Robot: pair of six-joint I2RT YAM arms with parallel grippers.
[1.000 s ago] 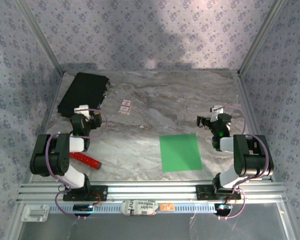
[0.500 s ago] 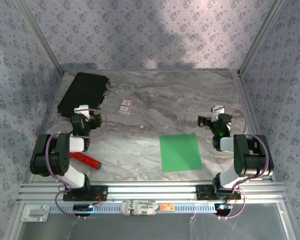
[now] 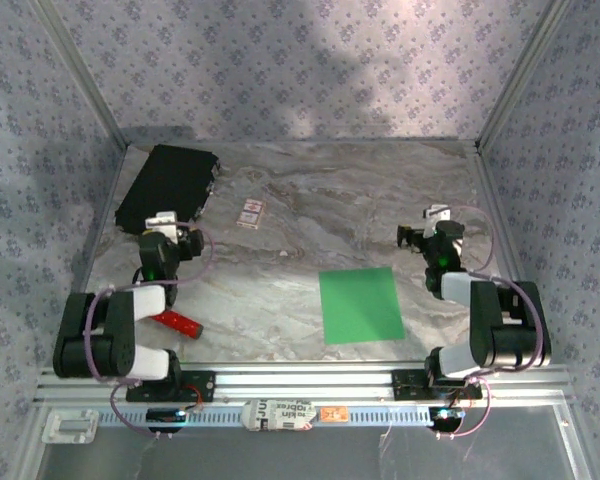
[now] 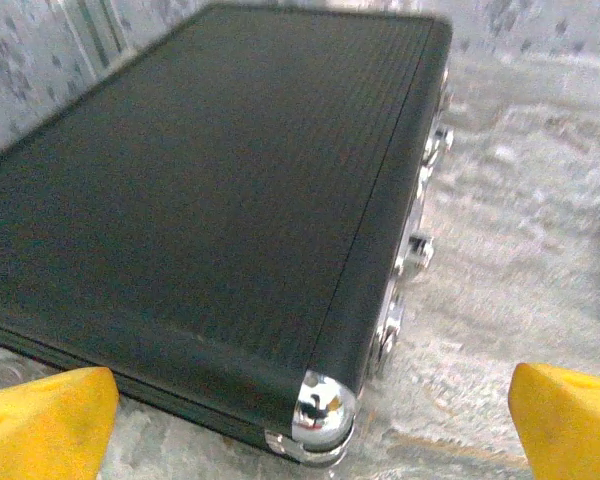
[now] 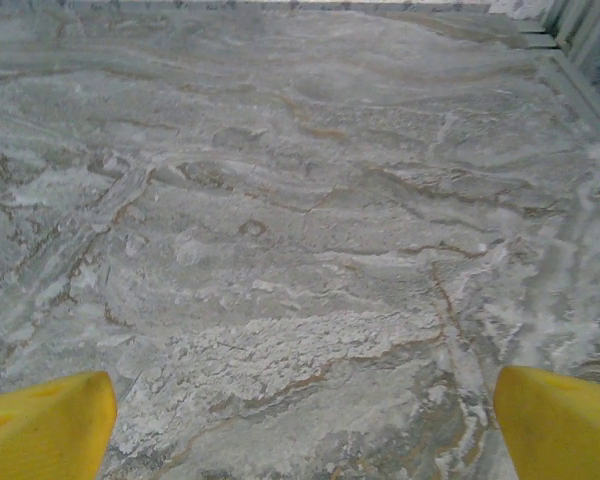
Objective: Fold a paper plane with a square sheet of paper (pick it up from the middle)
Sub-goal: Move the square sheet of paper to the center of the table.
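I count two pincers of my own: my left pincer (image 4: 305, 428) and my right pincer (image 5: 302, 425). Each carries two yellow fingertips (image 4: 42, 420), so four in all. Just ahead of my left pincer lies one black case (image 4: 210, 190). There is one small white card with red marks (image 3: 251, 212), ahead of my left pincer and off toward my right one. Behind my left pincer, beside that arm, lies one red bar-shaped tool (image 3: 176, 321). There is one square sheet of paper (image 3: 359, 305), bright green, between my two pincers, nearer the right one and a little behind it.
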